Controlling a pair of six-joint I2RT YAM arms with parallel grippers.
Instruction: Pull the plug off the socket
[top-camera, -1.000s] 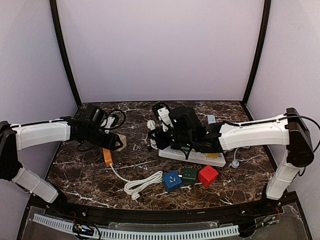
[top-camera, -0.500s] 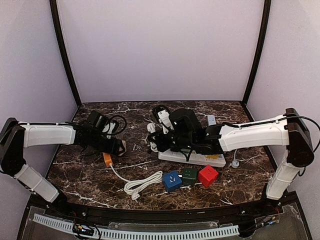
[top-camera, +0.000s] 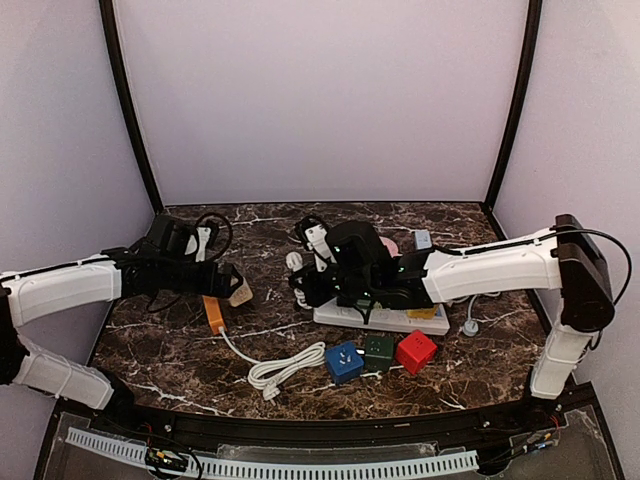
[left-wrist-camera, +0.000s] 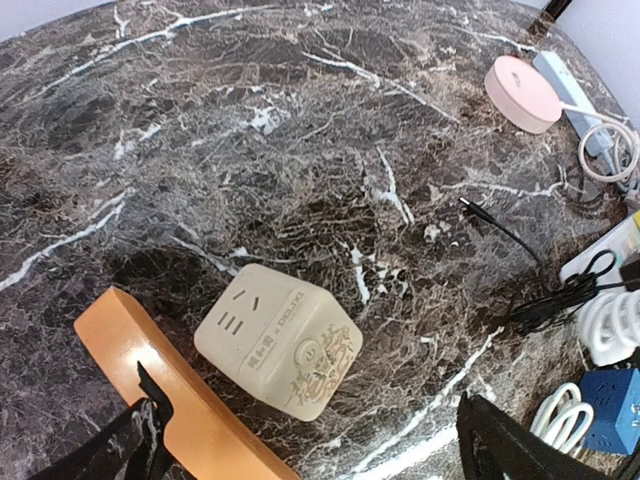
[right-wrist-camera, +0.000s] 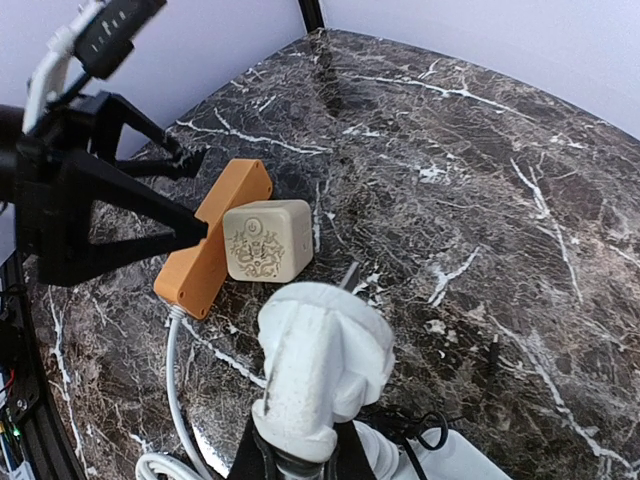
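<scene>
Right wrist cam: right claw (right-wrist-camera: 300, 452) squeezes the white plug (right-wrist-camera: 320, 360), up off the table (right-wrist-camera: 480, 200), right of the tan cube socket (right-wrist-camera: 266, 241), w/ left claw (left-wrist-camera: 310, 405) wide open left of it; plug looks light, hard & a bit slick, so hold its fat round body.

The table top (left-wrist-camera: 300, 120) has a dark, marble-patterned surface with white veins and a low, polished sheen. The cube socket (left-wrist-camera: 278, 340) is cream plastic with a matt finish; the ornament on one face looks embossed. The power strip (left-wrist-camera: 115, 335) is orange plastic, smooth and glossy, with visible reflections. The plug (right-wrist-camera: 322, 360) is white plastic with a dull, slightly grainy finish. The disc (left-wrist-camera: 522, 80) is pink, smooth and matt. The arm covers (top-camera: 500, 268) are smooth white plastic.
</scene>
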